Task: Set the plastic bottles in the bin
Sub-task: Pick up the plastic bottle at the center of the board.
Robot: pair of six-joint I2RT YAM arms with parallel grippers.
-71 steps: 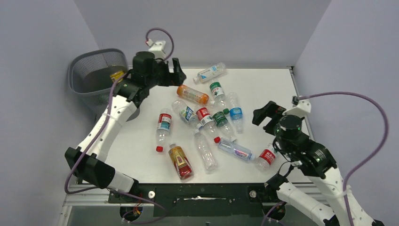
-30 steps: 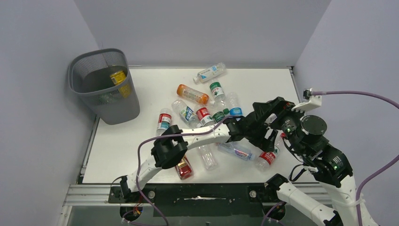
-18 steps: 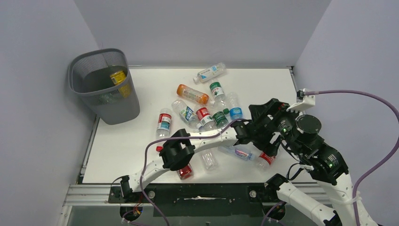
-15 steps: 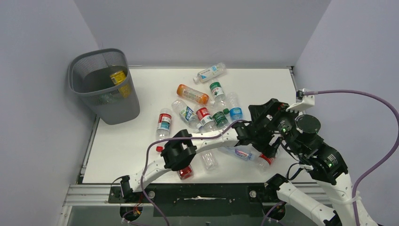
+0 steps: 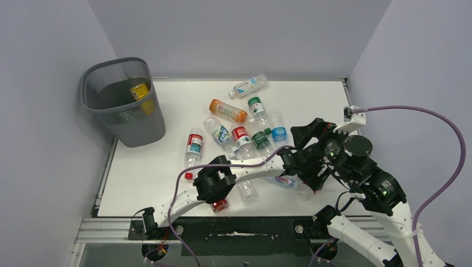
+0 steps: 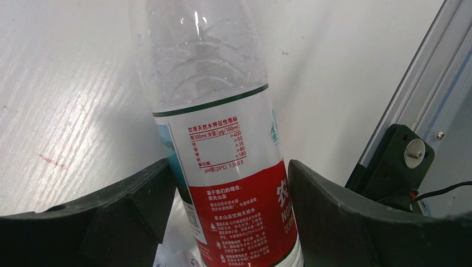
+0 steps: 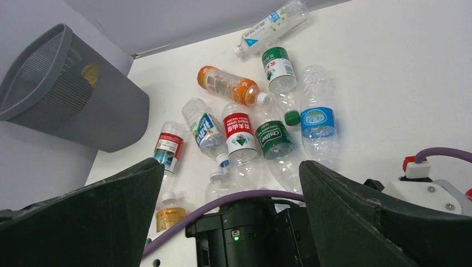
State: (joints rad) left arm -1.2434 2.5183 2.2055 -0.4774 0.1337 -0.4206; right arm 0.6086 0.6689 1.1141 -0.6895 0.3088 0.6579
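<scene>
My left gripper (image 5: pixel 311 175) reaches across to the table's front right. In the left wrist view it (image 6: pixel 228 167) is closing around a clear bottle with a red and white label (image 6: pixel 234 183), a finger at each side, the bottle low over the table. My right gripper (image 5: pixel 313 131) is open and empty just behind and above it. In the right wrist view the right gripper (image 7: pixel 231 167) looks over the left wrist. Several bottles (image 5: pixel 250 136) lie mid-table. The grey mesh bin (image 5: pixel 119 111) stands at the far left with a yellow bottle (image 5: pixel 139 90) inside.
My left arm (image 5: pixel 222 175) lies across the front of the table, over an amber bottle (image 5: pixel 218 204) and a clear one (image 5: pixel 247 190). A blue-and-red-label bottle (image 5: pixel 284 181) lies beside the left gripper. An orange bottle (image 5: pixel 228 111) and a white-label bottle (image 5: pixel 249 85) lie further back.
My left arm swung from the bin across to the front right and came down over the red-label bottle, which is now between its fingers. My right gripper shifted slightly left.
</scene>
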